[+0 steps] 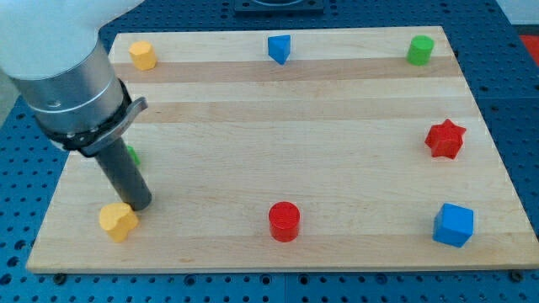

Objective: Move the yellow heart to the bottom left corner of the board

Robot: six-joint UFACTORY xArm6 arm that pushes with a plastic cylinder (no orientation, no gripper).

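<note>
Over at the view's left, the yellow heart (118, 220) sits near the board's (295, 126) bottom left corner, and the tip (139, 204) is touching its upper right edge, just a bare rod with nothing to open or close. A green block (133, 155) peeks out behind the rod. Moving right: yellow block (142, 55), blue block (279, 48), red cylinder (284, 221), green cylinder (419, 50), red star (445, 139), blue cube (453, 224). Blue pegboard table (25, 202) underneath.

The counter (253, 126) carries 8 blocks: 2 yellow (118, 221) (143, 55), 2 blue (279, 48) (453, 225), 2 red (284, 221) (445, 139), 2 green (419, 50) (133, 155).
</note>
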